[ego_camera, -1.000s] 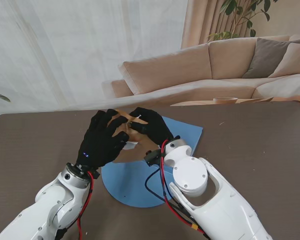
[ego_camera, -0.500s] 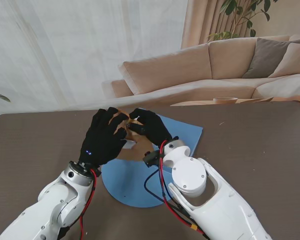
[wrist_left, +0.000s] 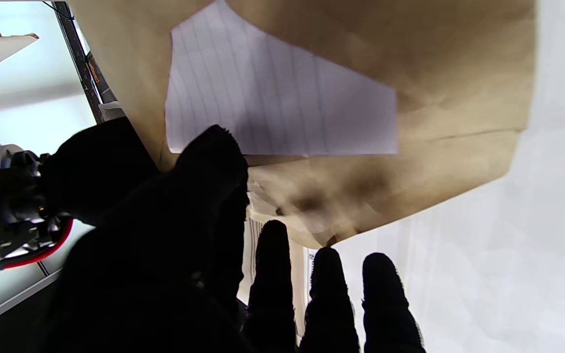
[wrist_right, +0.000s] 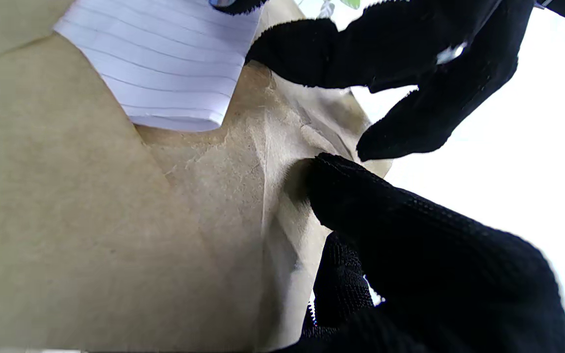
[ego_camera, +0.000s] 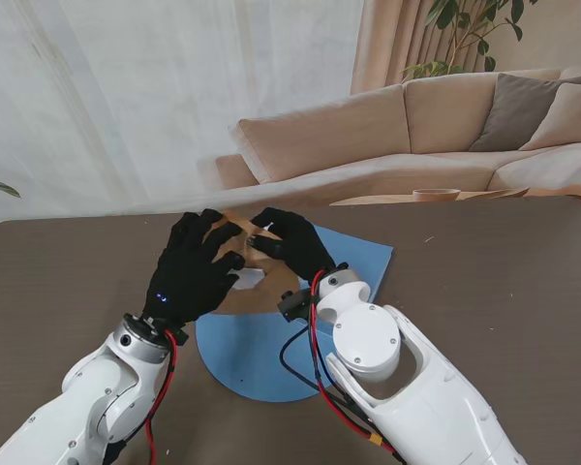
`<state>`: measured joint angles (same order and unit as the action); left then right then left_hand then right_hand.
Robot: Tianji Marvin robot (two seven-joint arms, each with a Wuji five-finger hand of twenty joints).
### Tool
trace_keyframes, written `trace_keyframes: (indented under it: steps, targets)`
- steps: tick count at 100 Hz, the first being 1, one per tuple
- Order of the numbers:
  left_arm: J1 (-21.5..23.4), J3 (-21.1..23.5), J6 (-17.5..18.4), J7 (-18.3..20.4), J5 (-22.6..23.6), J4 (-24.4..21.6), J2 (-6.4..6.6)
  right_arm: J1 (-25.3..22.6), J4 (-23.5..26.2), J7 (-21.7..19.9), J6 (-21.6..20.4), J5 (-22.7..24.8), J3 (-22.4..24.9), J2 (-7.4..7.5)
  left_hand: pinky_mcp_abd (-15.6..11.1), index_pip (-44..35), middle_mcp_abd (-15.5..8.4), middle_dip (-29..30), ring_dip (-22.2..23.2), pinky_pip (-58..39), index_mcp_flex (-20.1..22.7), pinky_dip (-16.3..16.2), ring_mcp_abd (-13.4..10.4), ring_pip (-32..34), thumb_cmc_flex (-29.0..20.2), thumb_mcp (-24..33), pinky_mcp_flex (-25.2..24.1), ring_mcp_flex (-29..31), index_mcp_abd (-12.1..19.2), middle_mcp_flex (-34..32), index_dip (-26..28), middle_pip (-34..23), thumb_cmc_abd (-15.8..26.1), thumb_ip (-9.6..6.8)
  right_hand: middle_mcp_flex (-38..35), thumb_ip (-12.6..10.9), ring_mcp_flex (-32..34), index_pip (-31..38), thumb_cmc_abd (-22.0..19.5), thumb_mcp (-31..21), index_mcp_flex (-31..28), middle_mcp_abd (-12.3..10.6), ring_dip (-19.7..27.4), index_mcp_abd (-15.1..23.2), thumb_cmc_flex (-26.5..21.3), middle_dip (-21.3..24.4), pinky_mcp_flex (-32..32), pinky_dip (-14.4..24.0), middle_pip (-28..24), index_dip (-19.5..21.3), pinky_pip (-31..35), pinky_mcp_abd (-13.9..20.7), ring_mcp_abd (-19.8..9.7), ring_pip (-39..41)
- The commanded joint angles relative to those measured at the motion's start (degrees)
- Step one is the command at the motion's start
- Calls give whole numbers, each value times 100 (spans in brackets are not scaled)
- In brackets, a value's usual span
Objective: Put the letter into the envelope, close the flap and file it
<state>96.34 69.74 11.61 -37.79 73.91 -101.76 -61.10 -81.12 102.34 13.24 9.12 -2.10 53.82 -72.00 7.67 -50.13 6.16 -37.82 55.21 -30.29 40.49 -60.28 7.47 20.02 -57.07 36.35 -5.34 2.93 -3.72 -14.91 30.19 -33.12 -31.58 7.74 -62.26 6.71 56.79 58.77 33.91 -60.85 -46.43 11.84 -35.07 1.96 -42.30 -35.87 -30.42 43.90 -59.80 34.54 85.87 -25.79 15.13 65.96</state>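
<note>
A brown, fine-grained worktop (ego_camera: 484, 291) is seen from the stand camera, with a blue mat (ego_camera: 261, 354) laid on it, rounded at the edge nearer to me and squared at its far right corner. Behind the worktop, a sheer white curtain (ego_camera: 126, 97) fills the left of the room; a beige sofa (ego_camera: 387, 136) with a grey cushion (ego_camera: 523, 111) stands to the right, and a leafy plant (ego_camera: 465, 29) is seen behind it.

The brown envelope (ego_camera: 261, 281) is held over the mat between two black-gloved hands. The left hand (ego_camera: 192, 271) is partly open at the envelope from the left, its fingers (wrist_left: 272, 274) spread along the paper's edge. The right hand (ego_camera: 292, 244) grips the envelope from the right, with a fingertip (wrist_right: 331, 186) pressed into a crease in the paper and other fingers curled over the edge.

In both wrist views the letter (wrist_left: 272, 103), a white lined sheet, is seen partly inside the envelope, with a portion still showing past the brown paper. Whether the flap is open or folded cannot be told with certainty. The envelope's surface is wrinkled near the grip.

White arm casings and red cables (ego_camera: 320, 378) are seen at the bottom of the stand view.
</note>
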Motion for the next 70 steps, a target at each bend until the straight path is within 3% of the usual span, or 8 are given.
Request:
trace_keyframes:
  steps: [1, 26, 41, 53, 70]
  targets:
    - [58, 39, 18, -13, 73, -31, 16, -41, 54, -62, 23, -36, 4, -37, 38, 220, -114, 84, 27, -1, -272, 13, 40, -15, -62, 15, -49, -58, 240, 130, -51, 27, -131, 117, -96, -185, 265, 376, -124, -67, -13, 28, -84, 278, -195, -47, -44, 85, -163, 201, 207, -114, 86, 145]
    - [-40, 38, -146, -214, 65, 247, 6, -47, 71, -61, 4, -31, 9, -34, 32, 400, -112, 96, 20, -1, -219, 20, 34, 6, -86, 16, -50, -56, 144, 130, -119, 34, -40, 111, -95, -192, 270, 377, -117, -75, -9, 21, -86, 290, -183, -49, -45, 88, -168, 218, 210, -121, 79, 150]
    - [-99, 0, -233, -300, 21, 359, -8, -43, 63, -65, -16, -29, 2, -33, 23, 139, -80, 51, 41, -9, -287, 9, 33, 24, -79, -19, -52, -62, -98, 161, 143, -43, 58, 96, -93, -196, 271, 374, -114, -79, -11, 26, -86, 285, -179, -48, -41, 89, -165, 220, 208, -125, 87, 149]
    - [-113, 8, -249, -354, -6, 397, -18, -46, 64, -71, -13, -21, 5, -31, 29, 122, -74, 43, 45, -7, -372, 6, 41, 25, -91, -21, -58, -66, -64, 175, 175, -54, 75, 90, -99, -200, 271, 376, -111, -84, -13, 21, -86, 278, -185, -48, -41, 90, -166, 226, 207, -127, 89, 149]
    - [-112, 22, -190, -248, -78, 377, -30, -30, 55, -79, -19, -38, -5, -33, 28, 494, -68, 93, 41, -1, 21, -7, 53, 39, -172, -86, -56, -56, 219, 89, -305, 5, 144, 88, -92, -200, 267, 374, -116, -83, -13, 23, -86, 279, -183, -50, -41, 92, -167, 230, 206, -127, 84, 147]
